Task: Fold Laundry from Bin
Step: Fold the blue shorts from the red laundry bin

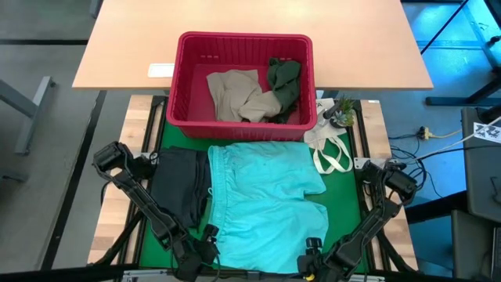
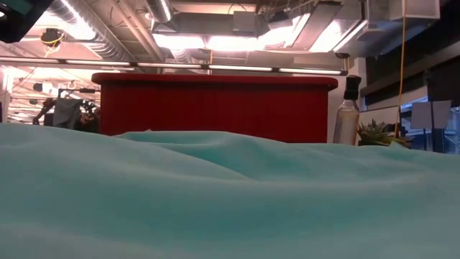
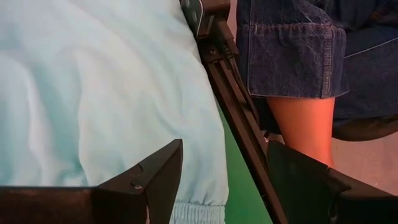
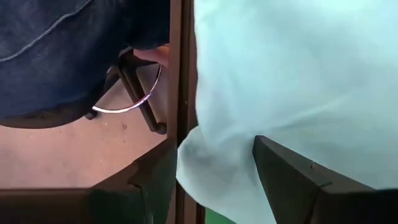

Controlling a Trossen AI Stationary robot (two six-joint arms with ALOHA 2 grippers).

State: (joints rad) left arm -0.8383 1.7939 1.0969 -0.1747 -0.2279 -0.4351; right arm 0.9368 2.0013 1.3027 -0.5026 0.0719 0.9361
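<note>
The teal shorts [image 1: 266,205] lie spread flat on the table [image 1: 356,207] in front of the red bin [image 1: 186,86], a dark garment [image 1: 178,184] beside them. The left tool [image 1: 205,244] and right tool [image 1: 313,254] both sit open at the shorts' near edge, the right one's fingers [image 4: 292,180] straddling the hem, gripping nothing.

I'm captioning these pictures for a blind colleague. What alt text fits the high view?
From above, light teal shorts lie spread on a green mat, a dark garment beside them. Behind sits a red bin holding beige and olive clothes. The left gripper and right gripper sit open at the shorts' near edge.
</note>
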